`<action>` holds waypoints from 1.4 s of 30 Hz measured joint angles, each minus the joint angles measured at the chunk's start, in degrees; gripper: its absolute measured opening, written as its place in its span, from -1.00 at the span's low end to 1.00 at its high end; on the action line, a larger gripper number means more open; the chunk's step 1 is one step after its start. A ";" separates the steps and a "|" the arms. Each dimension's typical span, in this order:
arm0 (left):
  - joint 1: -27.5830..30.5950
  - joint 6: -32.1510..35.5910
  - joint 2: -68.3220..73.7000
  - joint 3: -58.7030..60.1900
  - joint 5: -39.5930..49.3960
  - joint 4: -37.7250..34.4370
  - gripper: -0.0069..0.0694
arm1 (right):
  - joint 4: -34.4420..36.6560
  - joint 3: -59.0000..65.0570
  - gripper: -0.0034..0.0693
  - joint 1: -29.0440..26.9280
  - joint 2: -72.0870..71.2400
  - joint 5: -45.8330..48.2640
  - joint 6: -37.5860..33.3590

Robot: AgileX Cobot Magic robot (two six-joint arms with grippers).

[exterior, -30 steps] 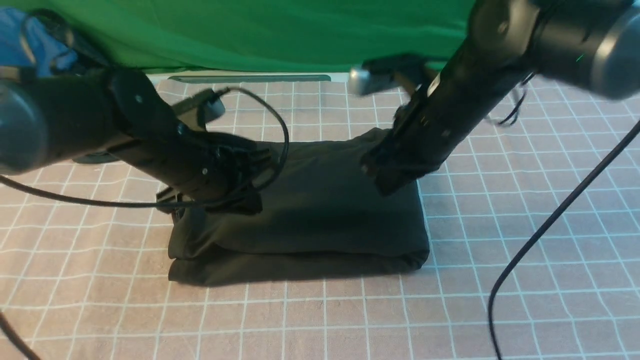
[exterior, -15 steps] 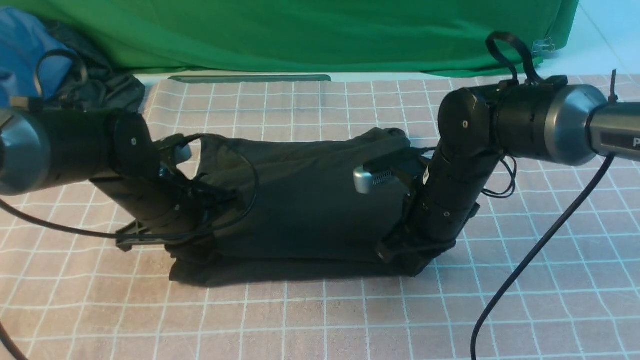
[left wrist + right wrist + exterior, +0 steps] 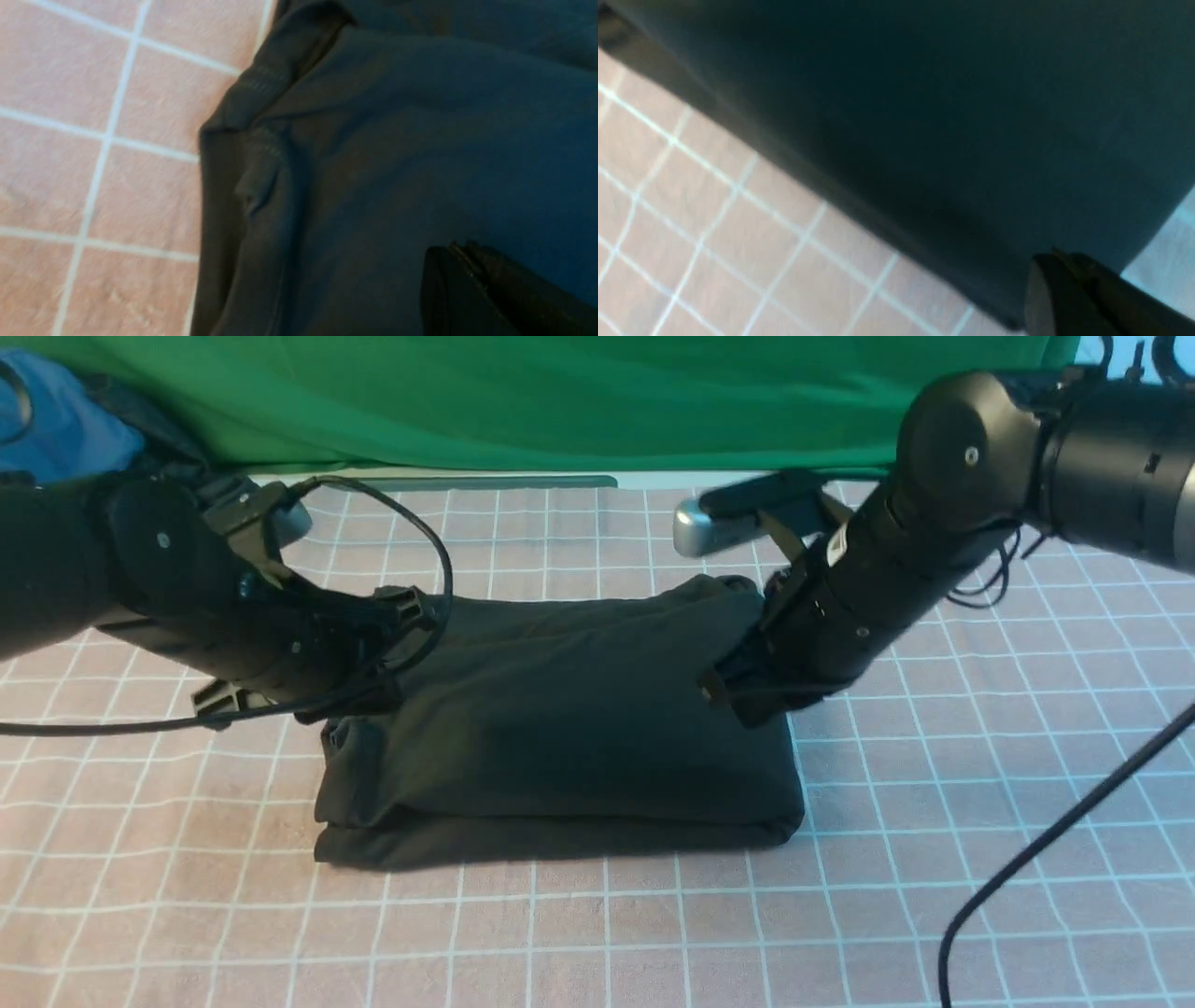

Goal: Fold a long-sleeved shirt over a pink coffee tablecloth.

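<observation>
The long-sleeved shirt [image 3: 560, 728] lies folded into a thick black rectangle on the pink coffee tablecloth [image 3: 934, 803]; its chest print is hidden. My left gripper [image 3: 387, 686] hovers over the shirt's left edge, shut, with no cloth pinched. In the left wrist view its closed tips [image 3: 455, 247] hang just above the black shirt [image 3: 397, 140] near a ribbed hem. My right gripper [image 3: 728, 700] is at the shirt's right edge, also shut with no cloth in it. In the right wrist view its closed tips [image 3: 1057, 254] sit over the shirt's [image 3: 948, 116] border beside the tablecloth [image 3: 714, 224].
A green cloth [image 3: 560, 401] hangs along the back. A blue garment [image 3: 56, 420] lies at the far left corner. A black cable [image 3: 1055, 831] trails from the right arm across the tablecloth's right side.
Half a second ago both grippers were down at the shirt's near corners. They have since lifted and drawn back toward its far side, and the shirt has settled into a flat folded stack.
</observation>
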 joint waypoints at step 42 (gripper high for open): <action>-0.05 -6.83 15.48 -20.95 16.44 9.41 -0.73 | -10.64 -3.65 -0.79 -4.17 -9.04 12.13 1.42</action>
